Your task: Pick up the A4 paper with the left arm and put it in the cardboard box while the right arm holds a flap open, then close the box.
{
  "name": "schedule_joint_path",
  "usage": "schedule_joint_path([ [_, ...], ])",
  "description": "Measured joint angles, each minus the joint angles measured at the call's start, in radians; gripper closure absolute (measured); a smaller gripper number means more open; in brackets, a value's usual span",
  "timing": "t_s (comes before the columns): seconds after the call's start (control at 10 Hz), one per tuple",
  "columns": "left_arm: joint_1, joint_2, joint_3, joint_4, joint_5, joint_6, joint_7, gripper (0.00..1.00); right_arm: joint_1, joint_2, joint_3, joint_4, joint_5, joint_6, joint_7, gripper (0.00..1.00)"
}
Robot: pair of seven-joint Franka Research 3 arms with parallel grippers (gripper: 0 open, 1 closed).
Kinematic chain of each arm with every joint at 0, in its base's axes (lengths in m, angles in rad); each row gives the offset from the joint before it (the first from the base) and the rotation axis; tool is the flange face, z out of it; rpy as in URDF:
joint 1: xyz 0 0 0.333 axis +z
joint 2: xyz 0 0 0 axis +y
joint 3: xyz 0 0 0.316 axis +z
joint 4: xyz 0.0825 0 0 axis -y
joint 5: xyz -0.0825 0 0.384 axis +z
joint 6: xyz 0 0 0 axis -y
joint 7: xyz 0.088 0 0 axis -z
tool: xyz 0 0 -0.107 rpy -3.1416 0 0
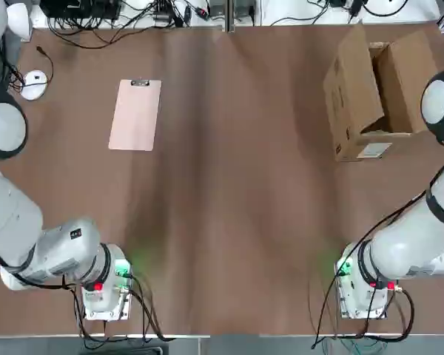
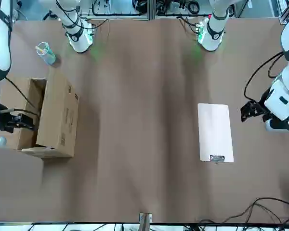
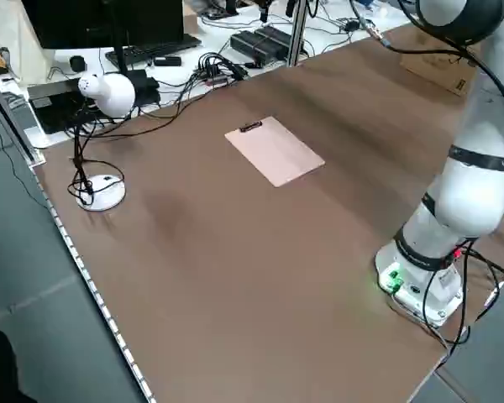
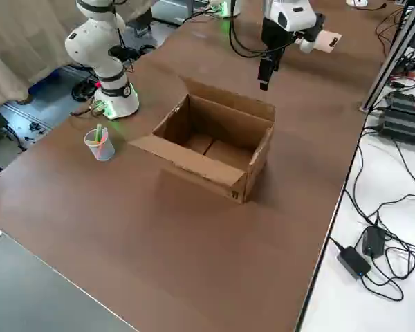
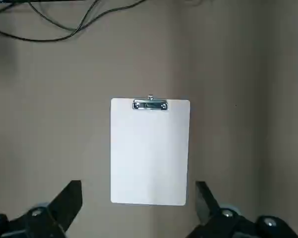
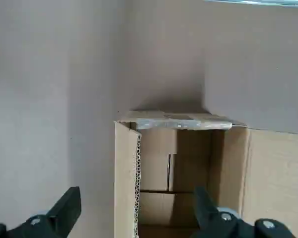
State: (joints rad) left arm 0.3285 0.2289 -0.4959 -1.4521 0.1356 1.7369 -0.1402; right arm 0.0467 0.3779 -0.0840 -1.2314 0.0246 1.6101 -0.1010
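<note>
The A4 paper (image 1: 136,115) lies flat on the brown table at the far left, with its metal clip (image 1: 140,82) at the far short edge. My left gripper (image 5: 137,201) hovers above the sheet (image 5: 150,151), open and holding nothing; the front view shows this gripper (image 2: 246,111) beside the paper (image 2: 215,131). The cardboard box (image 1: 374,92) stands at the far right with its flaps up and a white label (image 1: 374,150) on its near end. My right gripper (image 6: 134,208) hangs open above the box's opening (image 6: 176,171), apart from the box (image 4: 214,145).
A plastic cup with pens (image 4: 99,144) stands on the table between the box and the right arm's base (image 4: 116,98). A white desk lamp (image 3: 105,92) and cables (image 1: 118,18) line the table's left and far edges.
</note>
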Motion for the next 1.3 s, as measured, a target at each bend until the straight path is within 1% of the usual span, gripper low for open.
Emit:
schedule_joint_path([
  [0.4,0.008,-0.001,0.003,-0.003,0.0,-0.005,0.003,0.0,0.0,0.0,-0.001,0.0,0.0,-0.001,0.007,0.0],
  [0.6,0.019,0.013,0.009,-0.012,-0.001,-0.009,0.0,0.0,-0.007,0.0,-0.009,-0.003,-0.001,-0.001,0.105,0.0],
  [0.7,0.032,0.029,0.014,-0.016,-0.016,-0.009,-0.014,0.0,-0.015,0.0,-0.014,-0.006,-0.001,-0.001,0.205,0.0],
  [0.8,0.047,0.045,0.015,-0.016,-0.034,-0.007,-0.034,0.0,-0.032,0.0,-0.017,-0.008,-0.002,-0.001,0.351,0.0],
  [1.1,0.047,0.069,0.013,-0.017,-0.076,-0.005,-0.161,0.0,-0.081,0.004,-0.019,-0.017,-0.002,0.008,0.766,0.0],
  [1.2,0.045,0.094,0.013,-0.019,-0.08,0.017,-0.231,0.0,-0.093,0.015,-0.02,-0.023,-0.001,0.034,0.893,0.0],
  [1.3,0.042,0.128,0.013,-0.02,-0.08,0.068,-0.299,0.0,-0.106,0.037,-0.02,-0.027,-0.001,0.08,1.006,0.0],
])
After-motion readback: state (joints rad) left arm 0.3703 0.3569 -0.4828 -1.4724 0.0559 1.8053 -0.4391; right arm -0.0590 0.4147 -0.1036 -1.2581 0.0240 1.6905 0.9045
